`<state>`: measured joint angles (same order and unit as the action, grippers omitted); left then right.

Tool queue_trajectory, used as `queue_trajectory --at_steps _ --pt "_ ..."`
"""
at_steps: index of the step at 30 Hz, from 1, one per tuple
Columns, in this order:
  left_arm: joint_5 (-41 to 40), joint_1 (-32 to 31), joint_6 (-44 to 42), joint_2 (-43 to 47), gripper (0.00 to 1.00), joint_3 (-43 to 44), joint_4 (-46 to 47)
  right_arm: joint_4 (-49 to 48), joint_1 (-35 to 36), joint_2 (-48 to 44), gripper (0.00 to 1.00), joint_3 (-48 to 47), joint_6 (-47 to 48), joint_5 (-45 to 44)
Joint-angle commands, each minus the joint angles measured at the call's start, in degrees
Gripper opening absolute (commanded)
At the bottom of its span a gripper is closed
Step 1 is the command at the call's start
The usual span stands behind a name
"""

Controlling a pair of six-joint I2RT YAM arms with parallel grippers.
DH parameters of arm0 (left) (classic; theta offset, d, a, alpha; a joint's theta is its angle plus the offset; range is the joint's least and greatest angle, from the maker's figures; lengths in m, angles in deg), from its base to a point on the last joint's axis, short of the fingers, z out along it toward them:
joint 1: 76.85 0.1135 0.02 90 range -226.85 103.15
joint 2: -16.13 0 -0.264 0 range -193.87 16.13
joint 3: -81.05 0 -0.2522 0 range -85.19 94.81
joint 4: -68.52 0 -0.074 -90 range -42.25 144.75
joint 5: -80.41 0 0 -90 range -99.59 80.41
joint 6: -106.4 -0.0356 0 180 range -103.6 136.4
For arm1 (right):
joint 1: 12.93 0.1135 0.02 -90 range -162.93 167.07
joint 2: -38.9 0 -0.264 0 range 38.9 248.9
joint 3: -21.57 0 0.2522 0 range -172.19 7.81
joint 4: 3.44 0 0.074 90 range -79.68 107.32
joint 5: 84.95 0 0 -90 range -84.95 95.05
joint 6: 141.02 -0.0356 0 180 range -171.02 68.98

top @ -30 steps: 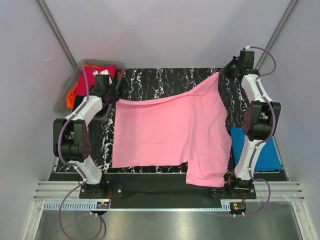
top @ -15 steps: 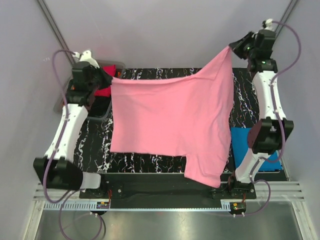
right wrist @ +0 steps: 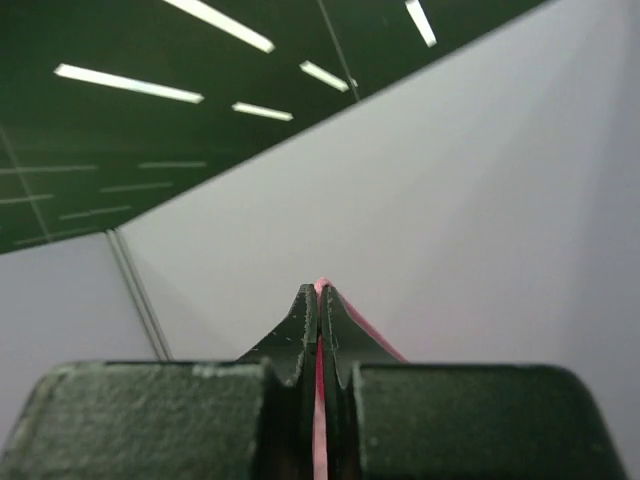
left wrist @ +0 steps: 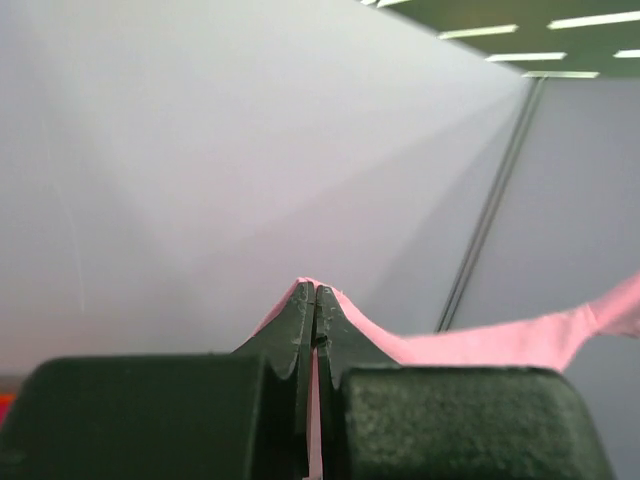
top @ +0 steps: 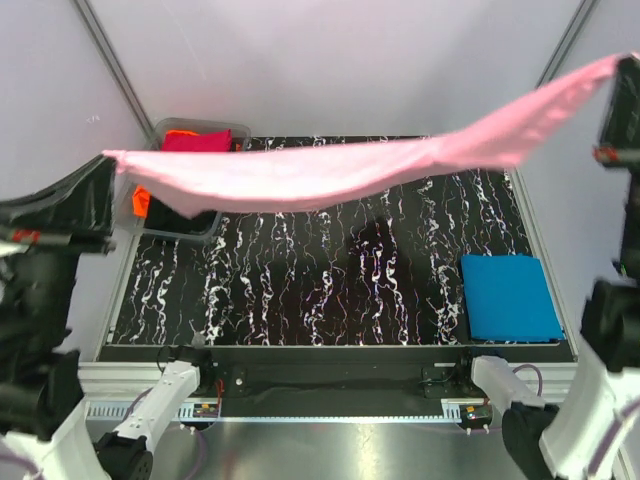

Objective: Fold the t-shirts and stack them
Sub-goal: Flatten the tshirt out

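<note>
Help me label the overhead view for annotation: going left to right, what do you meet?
left gripper → clear bin → folded blue t-shirt → right gripper. The pink t-shirt, stretched in the air between both grippers, spans nearly the whole width, so it has no single place.

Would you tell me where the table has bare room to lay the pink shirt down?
The marbled table is bare through its middle, between the bin at the far-left corner and the folded blue shirt at near right. Only those spots are crowded.

The black marbled table (top: 300,280) carries a folded blue t-shirt (top: 510,297) near-right and a clear bin (top: 175,226) far-left.
</note>
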<state>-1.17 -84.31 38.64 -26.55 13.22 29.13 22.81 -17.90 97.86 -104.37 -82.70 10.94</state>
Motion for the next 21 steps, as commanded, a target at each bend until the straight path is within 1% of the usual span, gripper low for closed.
queue_trajectory --at_steps 1,3,6,8,13,15,18,21 --pt "-2.70 -2.11 -1.06 1.79 0.00 3.27 -4.16 -1.59 0.14 -3.58 0.00 0.91 1.80 -2.90" --pt "-4.02 -3.61 -1.76 2.94 0.00 5.38 -4.96 -1.59 0.14 -6.21 0.00 0.74 1.97 -3.60" --pt "-7.27 -4.84 -2.81 4.27 0.00 6.79 -6.01 -1.59 0.14 -7.45 0.00 -0.58 2.06 -4.83" --pt "-10.16 -5.45 -3.34 4.27 0.00 6.88 -6.63 -1.68 0.14 -6.84 0.00 -2.42 1.98 -5.27" --pt "-14.65 -5.63 -5.89 1.37 0.00 5.13 -7.85 -1.42 0.14 -0.61 0.00 -5.24 1.54 -4.84" --pt "-15.72 -5.63 -6.77 -0.38 0.00 2.23 -7.86 -1.33 0.14 2.28 0.00 -4.89 0.66 -3.96" --pt "-18.70 -5.63 -7.56 -2.75 0.00 -2.60 -8.04 -1.50 0.14 5.80 0.00 -1.65 -0.13 -2.99" --pt "-22.39 -5.63 -8.35 -4.34 0.00 -9.45 -7.25 -2.99 0.14 8.27 0.00 4.41 -0.66 -2.11"
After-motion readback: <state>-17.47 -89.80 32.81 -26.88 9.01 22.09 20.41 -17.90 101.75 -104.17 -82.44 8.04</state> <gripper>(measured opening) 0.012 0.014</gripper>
